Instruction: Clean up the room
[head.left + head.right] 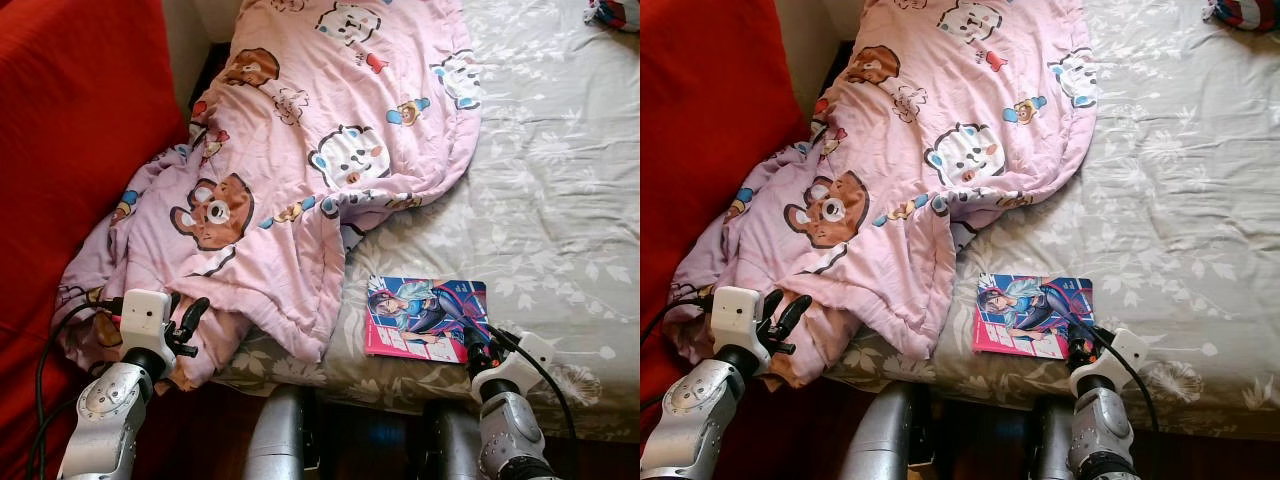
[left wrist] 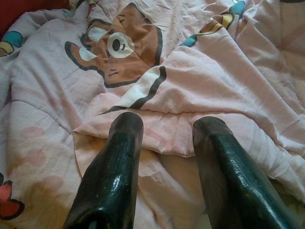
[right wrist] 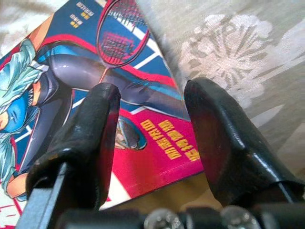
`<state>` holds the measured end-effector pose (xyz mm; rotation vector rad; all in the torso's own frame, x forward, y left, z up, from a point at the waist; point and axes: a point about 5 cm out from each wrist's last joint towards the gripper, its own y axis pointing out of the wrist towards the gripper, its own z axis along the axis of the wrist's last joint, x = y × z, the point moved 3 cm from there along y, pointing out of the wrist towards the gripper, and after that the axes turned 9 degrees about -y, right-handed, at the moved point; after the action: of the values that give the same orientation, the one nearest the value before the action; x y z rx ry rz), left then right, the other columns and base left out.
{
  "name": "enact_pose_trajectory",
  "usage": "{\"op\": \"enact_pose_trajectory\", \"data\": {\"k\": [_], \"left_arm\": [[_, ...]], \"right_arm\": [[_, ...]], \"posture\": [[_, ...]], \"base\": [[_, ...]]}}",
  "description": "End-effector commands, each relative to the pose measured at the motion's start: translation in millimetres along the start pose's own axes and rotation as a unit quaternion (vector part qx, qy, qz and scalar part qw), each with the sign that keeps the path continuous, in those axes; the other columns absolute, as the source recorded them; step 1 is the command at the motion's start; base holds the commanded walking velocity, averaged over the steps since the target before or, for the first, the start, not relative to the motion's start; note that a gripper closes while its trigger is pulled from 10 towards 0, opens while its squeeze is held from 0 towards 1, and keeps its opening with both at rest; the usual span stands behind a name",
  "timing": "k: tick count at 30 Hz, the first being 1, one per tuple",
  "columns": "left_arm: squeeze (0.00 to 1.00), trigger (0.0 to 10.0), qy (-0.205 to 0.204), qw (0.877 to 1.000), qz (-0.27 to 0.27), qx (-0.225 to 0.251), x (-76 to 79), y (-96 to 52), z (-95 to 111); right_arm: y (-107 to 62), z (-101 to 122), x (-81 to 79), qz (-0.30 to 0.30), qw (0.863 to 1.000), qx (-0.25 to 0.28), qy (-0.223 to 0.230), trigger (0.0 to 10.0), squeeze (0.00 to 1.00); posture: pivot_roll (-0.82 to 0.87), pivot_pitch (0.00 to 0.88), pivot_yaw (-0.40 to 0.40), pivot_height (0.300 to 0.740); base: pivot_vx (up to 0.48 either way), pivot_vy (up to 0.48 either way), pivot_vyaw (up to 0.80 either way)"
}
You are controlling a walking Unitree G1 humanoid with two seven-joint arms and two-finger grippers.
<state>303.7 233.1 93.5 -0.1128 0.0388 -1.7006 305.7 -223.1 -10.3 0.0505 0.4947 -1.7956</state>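
The comic book (image 1: 427, 318) lies flat on the bed (image 1: 560, 200), close to its near edge, at about 5 o'clock in the head views. Its glossy cover shows a blue-haired figure over a pink lower band. The right gripper (image 3: 152, 138) is down at the book's near right corner; in the right wrist view its jaws stand wide apart, one finger over the cover, the other over the grey floral sheet (image 3: 238, 52), with the book's edge running between them. They hold nothing.

At 9 to 12 o'clock from the book, the pink cartoon blanket (image 1: 320, 140) sprawls across the bed, its lower end spilling over the near edge by the red sofa (image 1: 70, 150). The left gripper (image 2: 167, 138) hovers just at that hanging end, at about 7 o'clock, jaws open and empty, the tips near or touching a fold of fabric. A small bundle of coloured cloth (image 1: 615, 12) sits far off at 1 o'clock.

The risks, as I judge them: the book is thin and flat on a soft mattress, so closing jaws may slide over the slick cover or pinch the sheet along with it; a nudge could push it off the near edge. On the other side, a shallow bite on the blanket could slip once its weight pulls.
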Motion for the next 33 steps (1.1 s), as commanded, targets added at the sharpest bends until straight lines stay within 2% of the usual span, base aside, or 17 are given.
{"op": "enact_pose_trajectory", "data": {"k": [1,9,19,32,33], "left_arm": [[0.00,10.0,0.003,1.000,0.012,-0.018,-11.1,-7.8,-6.1],[0.00,10.0,0.006,1.000,0.006,-0.016,-8.1,-7.2,-5.5],[0.00,10.0,0.010,1.000,0.002,-0.015,-7.3,-7.1,-3.6],[0.00,10.0,0.012,1.000,-0.003,-0.015,-3.2,-7.1,-3.8],[0.00,10.0,0.015,1.000,-0.007,-0.015,-1.1,-6.9,-3.3]], "right_arm": [[-7.4,-15.6,5.5,-0.013,1.000,-0.025,0.012,10.0,0.00],[-10.4,-22.0,10.3,-0.017,0.999,-0.039,0.031,10.0,0.00],[-13.4,-31.1,5.2,0.000,0.997,-0.056,0.060,10.0,0.00],[-23.1,-44.3,24.3,-0.050,0.984,-0.071,0.155,10.0,0.00],[-26.0,-49.9,23.3,-0.046,0.976,-0.074,0.200,10.0,0.00]], "posture": [[0.17,0.281,0.171,0.629],[0.18,0.268,0.175,0.629],[0.18,0.265,0.178,0.629],[0.20,0.273,0.177,0.629],[0.20,0.274,0.177,0.629]], "base": [[0.000,0.000,0.00],[0.000,0.000,0.00],[0.000,0.000,0.00],[0.000,0.000,0.00],[0.000,0.000,0.00]]}}
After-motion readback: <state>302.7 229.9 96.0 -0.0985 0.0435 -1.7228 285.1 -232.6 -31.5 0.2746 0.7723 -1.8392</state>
